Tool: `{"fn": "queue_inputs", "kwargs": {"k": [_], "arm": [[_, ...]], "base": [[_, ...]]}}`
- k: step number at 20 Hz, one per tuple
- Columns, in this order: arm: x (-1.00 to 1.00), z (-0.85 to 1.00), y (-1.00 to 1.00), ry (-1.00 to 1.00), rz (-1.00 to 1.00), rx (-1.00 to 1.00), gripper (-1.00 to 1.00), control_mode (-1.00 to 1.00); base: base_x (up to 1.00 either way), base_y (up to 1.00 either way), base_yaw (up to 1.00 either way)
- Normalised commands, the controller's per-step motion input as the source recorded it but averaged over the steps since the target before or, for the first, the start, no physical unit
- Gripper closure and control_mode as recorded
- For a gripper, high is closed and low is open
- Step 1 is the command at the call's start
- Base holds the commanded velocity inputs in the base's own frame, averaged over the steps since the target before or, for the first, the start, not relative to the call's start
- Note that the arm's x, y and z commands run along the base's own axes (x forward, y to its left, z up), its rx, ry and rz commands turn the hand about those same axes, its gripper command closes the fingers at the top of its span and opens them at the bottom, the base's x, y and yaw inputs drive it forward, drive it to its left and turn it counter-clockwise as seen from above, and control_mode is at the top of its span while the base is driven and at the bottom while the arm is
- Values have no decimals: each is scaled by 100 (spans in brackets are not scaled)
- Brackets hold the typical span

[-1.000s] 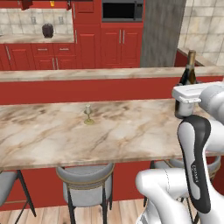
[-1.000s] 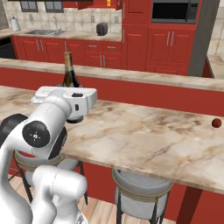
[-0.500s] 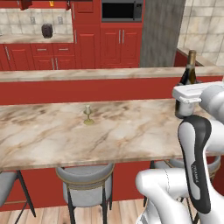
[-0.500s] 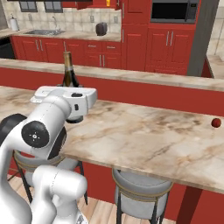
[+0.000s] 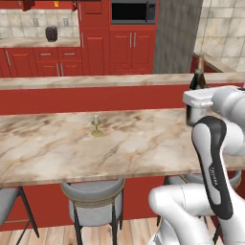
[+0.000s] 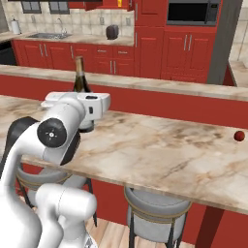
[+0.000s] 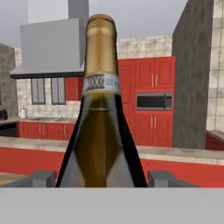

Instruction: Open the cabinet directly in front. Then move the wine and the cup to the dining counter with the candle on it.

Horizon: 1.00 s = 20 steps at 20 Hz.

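The wine (image 7: 101, 109), a dark bottle with a gold-foiled neck, is held upright above the right end of the dining counter (image 5: 57, 148). My gripper (image 7: 103, 177) is closed around its body, one finger against each side. From the base, the bottle's neck (image 5: 197, 79) rises above the white hand, and the gripper (image 6: 87, 125) sits just below the bottle's shoulder. The candle (image 5: 96, 125) on its gold holder stands mid-counter, well left of the bottle. At the top edge of the far wall, the yellow cup (image 6: 119, 2) shows in the red cabinet (image 5: 26, 4).
A small red ball (image 6: 239, 136) lies on the counter far to the right. Grey round stools (image 5: 93, 196) stand under the near edge. Behind the counter runs a raised red ledge (image 5: 95, 81). The far worktop holds a dark toaster (image 5: 51, 33).
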Motion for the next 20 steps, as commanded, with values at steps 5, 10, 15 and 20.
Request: {"fn": "queue_inputs", "kwargs": {"k": [5, 10, 15, 20], "arm": [[33, -31, 0, 12, 24, 0, 100, -100], [2, -53, 0, 2, 34, 0, 100, -100], [-1, -43, -1, 0, 31, 1, 100, -100], [17, -4, 3, 0, 0, 0, 100, -100]], "base": [[0, 0, 0], [0, 0, 0], [0, 0, 0], [0, 0, 0]]}}
